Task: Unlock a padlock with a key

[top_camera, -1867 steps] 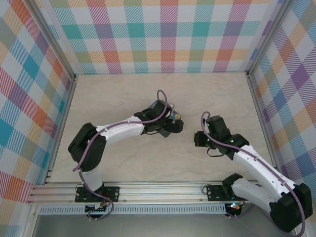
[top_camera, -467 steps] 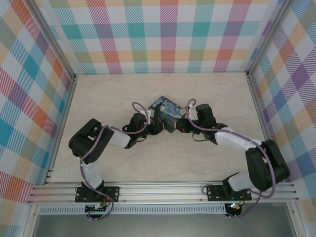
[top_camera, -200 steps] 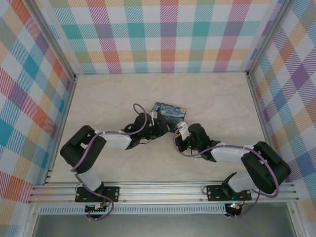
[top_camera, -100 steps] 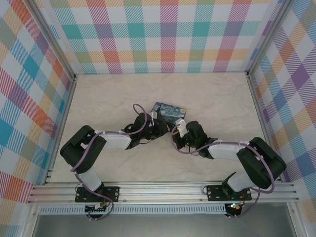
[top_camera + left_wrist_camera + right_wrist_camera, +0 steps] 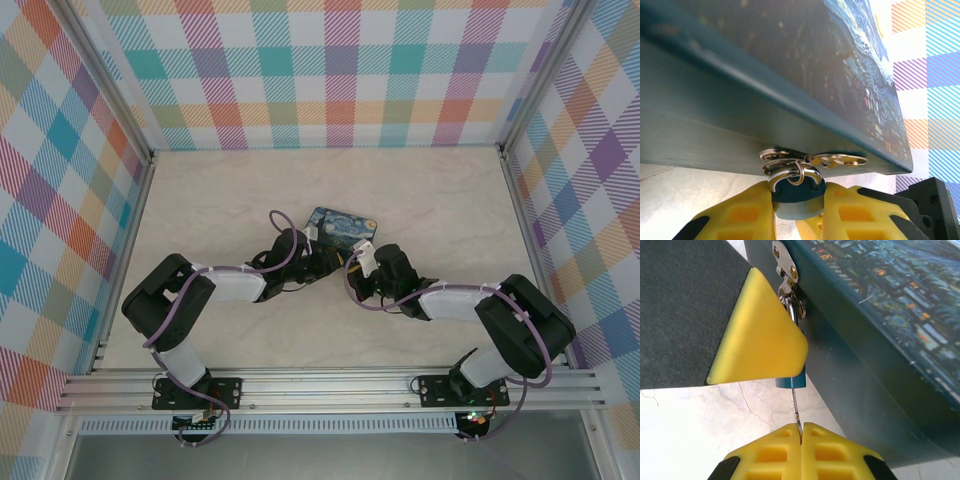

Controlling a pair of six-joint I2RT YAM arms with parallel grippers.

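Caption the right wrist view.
Right end effector pinches the key beneath the padlock, which the left end effector grips at the hasp of the tin.

Lab test cell; plaid walls [image 5: 340,70], aluminium rails [image 5: 330,385], marbled tabletop [image 5: 330,180].

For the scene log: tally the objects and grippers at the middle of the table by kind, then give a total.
padlock: 1
key: 1
tin box: 1
grippers: 2 (left gripper, right gripper)
Total: 5
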